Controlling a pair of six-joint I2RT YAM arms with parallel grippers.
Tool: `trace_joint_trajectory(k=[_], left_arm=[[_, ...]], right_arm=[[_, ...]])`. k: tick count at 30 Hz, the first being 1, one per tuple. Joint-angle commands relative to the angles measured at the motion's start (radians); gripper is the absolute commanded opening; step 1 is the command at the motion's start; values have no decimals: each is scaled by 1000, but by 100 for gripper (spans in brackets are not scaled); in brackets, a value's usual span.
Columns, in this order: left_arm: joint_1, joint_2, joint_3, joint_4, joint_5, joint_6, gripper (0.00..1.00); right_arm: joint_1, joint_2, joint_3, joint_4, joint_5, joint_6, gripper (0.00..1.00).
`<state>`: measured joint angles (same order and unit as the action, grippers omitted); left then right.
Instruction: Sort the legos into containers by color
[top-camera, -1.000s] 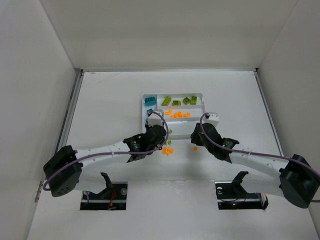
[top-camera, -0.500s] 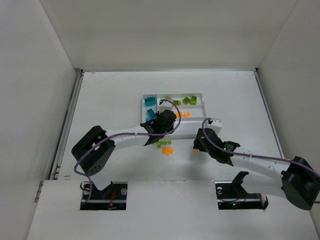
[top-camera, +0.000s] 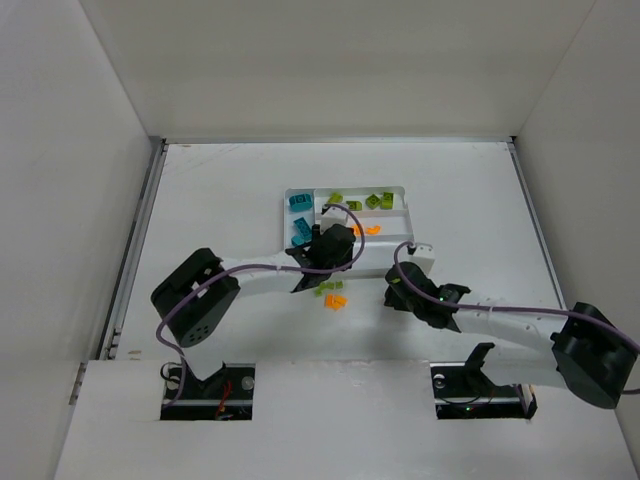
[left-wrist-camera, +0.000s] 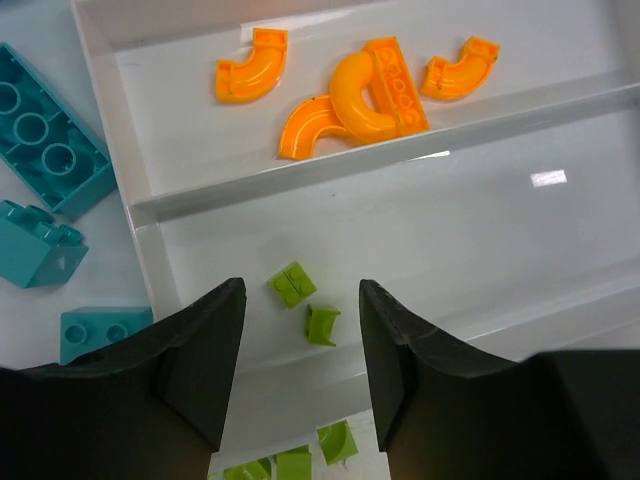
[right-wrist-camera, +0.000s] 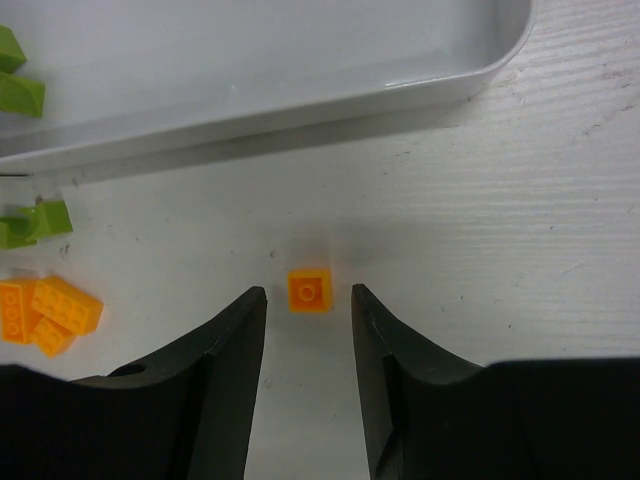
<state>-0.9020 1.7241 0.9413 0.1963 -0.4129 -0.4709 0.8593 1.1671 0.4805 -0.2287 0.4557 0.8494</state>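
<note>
The white tray (top-camera: 284, 215) holds teal legos (top-camera: 299, 203) in its crosswise section, lime ones (top-camera: 372, 201) in the far long section and orange ones (left-wrist-camera: 350, 95) in the middle one. My left gripper (left-wrist-camera: 298, 300) hangs open over the near long section, above two small lime legos (left-wrist-camera: 293, 284). My right gripper (right-wrist-camera: 308, 292) is open low over the table, just in front of the tray's near wall. Its fingertips stand either side of one small orange lego (right-wrist-camera: 309, 291) without touching it.
Loose lime legos (top-camera: 326, 288) and orange legos (top-camera: 335, 300) lie on the table just in front of the tray, between the two grippers. The tray's near wall (right-wrist-camera: 300, 100) runs just beyond the right gripper. White walls enclose the table.
The left gripper came down over the tray's near section and opened. The right gripper drew back slightly towards the single orange lego.
</note>
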Motion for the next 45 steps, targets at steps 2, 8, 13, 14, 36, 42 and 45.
trace_joint_trajectory(k=[2,8,13,14,36,42,45], left_arm=[[-37,-161,-59,17,-52,9,46],[-119,-322,-219,-21,-116,-46,45],[-177,-418,-312,-84,-153,-112,46],[-183,-428,-323,-90,-152,-126,46],[-225,-408,-458,5,-201,-236,45],[-212,-371,-457,32,-179,-232,44],[-206,-347,-452,48,-165,-232,43]], right_arm=[[10,26,35,-8,0,14,42],[10,83,67,-24,0,10,31],[10,117,89,-29,12,4,20],[10,118,93,-31,17,2,17],[-240,432,549,183,-104,-277,17],[-292,588,662,206,-100,-300,23],[-308,617,679,229,-104,-299,24]])
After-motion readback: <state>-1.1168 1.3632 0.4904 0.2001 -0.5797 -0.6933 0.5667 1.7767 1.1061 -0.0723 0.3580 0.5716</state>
